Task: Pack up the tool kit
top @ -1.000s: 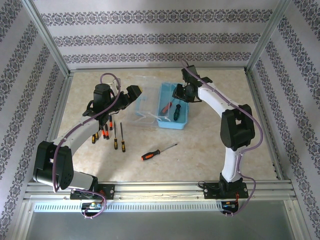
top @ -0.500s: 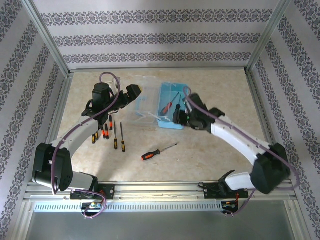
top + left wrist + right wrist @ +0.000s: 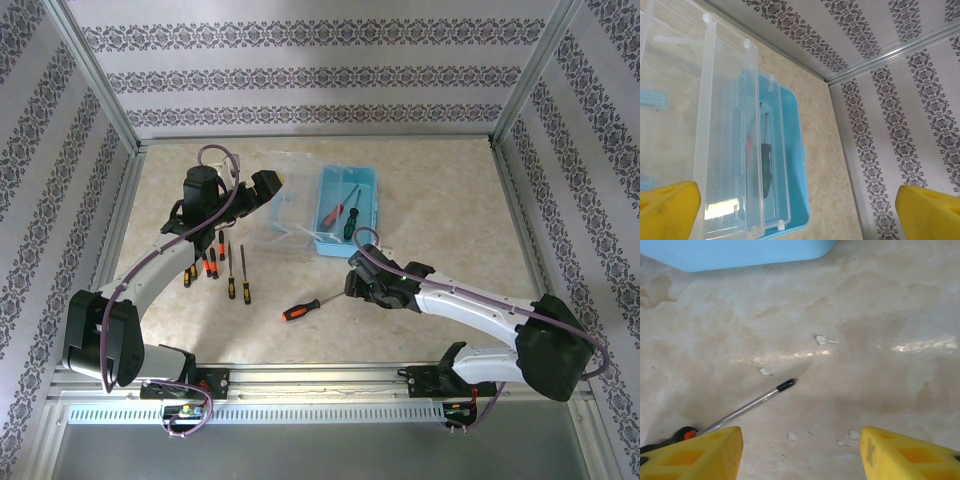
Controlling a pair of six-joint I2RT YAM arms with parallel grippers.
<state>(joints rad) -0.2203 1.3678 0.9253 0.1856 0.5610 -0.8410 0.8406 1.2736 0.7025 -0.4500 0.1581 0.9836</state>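
The blue tool box (image 3: 365, 215) stands at the back centre, its clear lid (image 3: 285, 215) swung open to the left. A red-handled screwdriver (image 3: 332, 213) and a dark green one (image 3: 349, 224) lie inside. An orange-and-black screwdriver (image 3: 315, 302) lies loose on the table. My right gripper (image 3: 352, 283) hovers open just past its tip, and the shaft (image 3: 750, 405) runs toward the left finger (image 3: 695, 455) with nothing between the jaws (image 3: 800, 455). My left gripper (image 3: 268, 190) stands wide open beside the lid (image 3: 725, 150), looking at the box (image 3: 792, 165).
Several small screwdrivers (image 3: 215, 265) lie in a row on the left, under the left arm. Patterned walls close in the table at the back and on both sides. Small white chips (image 3: 825, 340) mark the table top.
The right arm swung back from over the blue box and came down near the loose screwdriver's tip, its jaws widening. The left arm has not moved.
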